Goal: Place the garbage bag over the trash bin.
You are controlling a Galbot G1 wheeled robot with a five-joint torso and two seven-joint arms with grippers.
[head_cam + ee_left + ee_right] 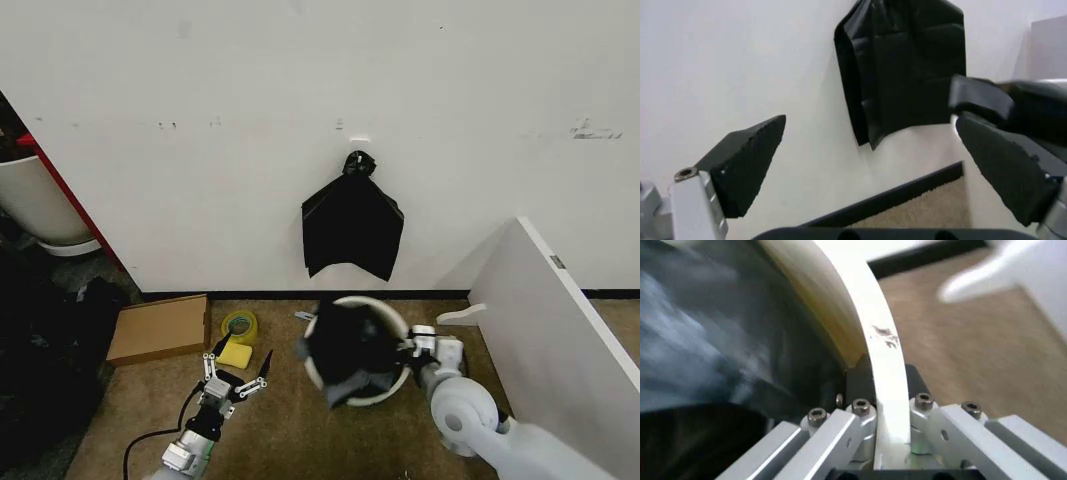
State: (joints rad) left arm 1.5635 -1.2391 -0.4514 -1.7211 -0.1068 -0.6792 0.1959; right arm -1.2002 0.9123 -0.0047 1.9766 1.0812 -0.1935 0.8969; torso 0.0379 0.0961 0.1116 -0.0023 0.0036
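The trash bin (388, 309), a round cream-white bucket, stands on the brown carpet near the wall. The glossy black garbage bag (350, 350) fills its mouth and drapes over the near and left rim; the far and right rim shows bare. My right gripper (411, 350) is at the bin's right side. In the right wrist view the right gripper (881, 390) is shut on the bin's rim (867, 320), with the bag (700, 340) just inside. My left gripper (235, 376) hangs open left of the bin, holding nothing, and the left wrist view also shows the left gripper (870, 122) wide open.
A flat black bag (352, 225) hangs from a wall hook above the bin. A cardboard box (160, 328), a tape roll (239, 325) and a yellow pad (235, 354) lie at the left. A white panel (555, 320) leans close on the right. Dark clutter (50, 350) fills the far left.
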